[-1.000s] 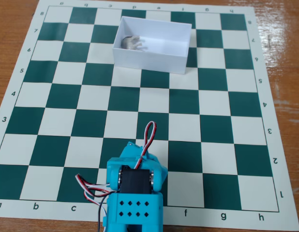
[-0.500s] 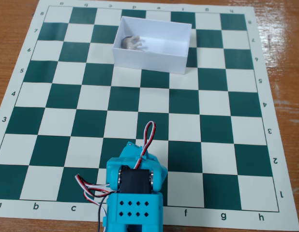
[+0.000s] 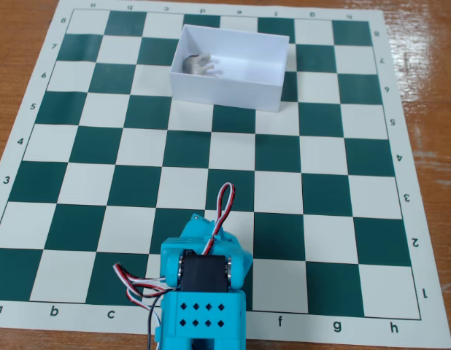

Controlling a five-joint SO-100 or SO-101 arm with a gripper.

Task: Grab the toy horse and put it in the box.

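Note:
The toy horse (image 3: pixel 200 65), pale grey-white with dark hindquarters, lies inside the white open-top box (image 3: pixel 233 91), against its left end. The box stands on the chessboard at the far middle. My blue arm (image 3: pixel 203 292) is folded back at the near edge of the board, far from the box. Only the back of the gripper (image 3: pixel 205 230) shows above the motor. Its fingers are hidden by the arm's own body, and nothing shows in them.
The green-and-white chessboard mat (image 3: pixel 123 146) lies on a wooden table (image 3: pixel 430 58). Red, white and black wires (image 3: pixel 224 200) loop above the arm and out to its left.

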